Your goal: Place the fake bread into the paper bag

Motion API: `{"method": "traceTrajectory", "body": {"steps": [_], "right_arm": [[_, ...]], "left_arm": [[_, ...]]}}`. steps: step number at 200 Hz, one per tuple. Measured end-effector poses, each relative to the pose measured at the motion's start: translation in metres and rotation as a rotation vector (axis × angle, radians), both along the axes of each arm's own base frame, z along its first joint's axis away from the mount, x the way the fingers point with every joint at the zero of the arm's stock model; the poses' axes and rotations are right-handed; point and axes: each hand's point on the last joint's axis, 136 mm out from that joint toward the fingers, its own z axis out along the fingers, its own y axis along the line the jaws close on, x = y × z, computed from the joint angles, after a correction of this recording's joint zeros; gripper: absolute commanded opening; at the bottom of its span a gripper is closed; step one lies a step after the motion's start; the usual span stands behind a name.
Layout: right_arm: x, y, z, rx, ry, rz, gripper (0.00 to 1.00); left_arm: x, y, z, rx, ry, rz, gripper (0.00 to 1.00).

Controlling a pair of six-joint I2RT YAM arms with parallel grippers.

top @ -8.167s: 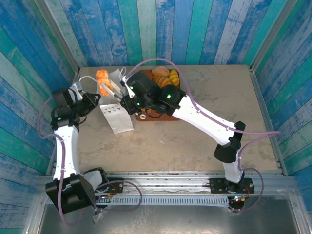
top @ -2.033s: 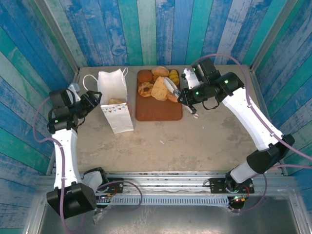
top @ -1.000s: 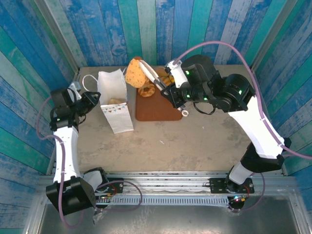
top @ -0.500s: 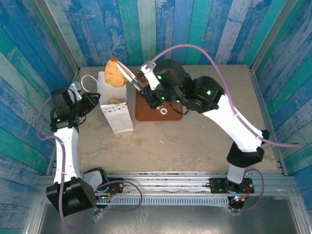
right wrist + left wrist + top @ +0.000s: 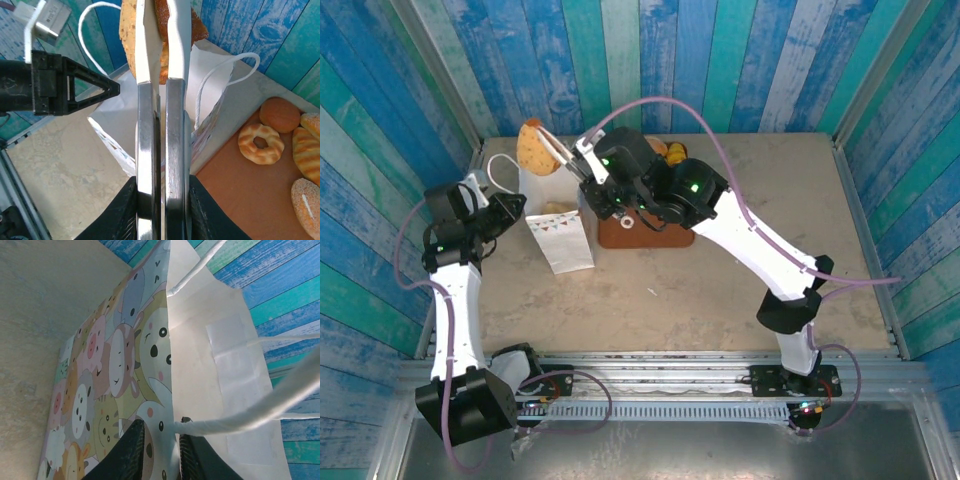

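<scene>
Found seeded roll (image 5: 532, 147) clamped edgewise in closed right gripper (image 5: 159, 20), hanging above open mouth of paper bag (image 5: 563, 243), toward its far rim. Saw left gripper (image 5: 165, 455) partly open on bag's rim beside a loop handle (image 5: 220, 75). Noted bagel (image 5: 261, 144) and bun (image 5: 280, 114) on brown board (image 5: 240, 190) just beside bag. Judged a release this near the rim risky: could clip paper edge or handle, fold the light bag over, or bounce out onto table (image 5: 720, 300).
</scene>
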Motion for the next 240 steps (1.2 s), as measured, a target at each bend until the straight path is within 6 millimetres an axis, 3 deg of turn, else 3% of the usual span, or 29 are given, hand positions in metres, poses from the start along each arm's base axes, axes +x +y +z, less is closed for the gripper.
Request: {"method": "traceTrajectory", "body": {"steps": [52,136,190,240], "right_arm": [[0.01,0.014,-0.035,-0.065,0.028,-0.01,0.25],[0.011,0.01,-0.085,-0.134,0.152,-0.027,0.24],[0.011,0.008,-0.101,-0.135,0.227,-0.026,0.26],[0.012,0.007,-0.104,-0.123,0.255,-0.026,0.35]], "left_arm": [[-0.003,0.0,-0.006,0.022,0.021,-0.008,0.2],[-0.007,0.003,-0.006,0.049,0.023,0.004,0.21],[-0.007,0.003,-0.006,0.052,0.024,0.008,0.21],[-0.007,0.003,-0.007,0.052,0.024,0.008,0.22]]}}
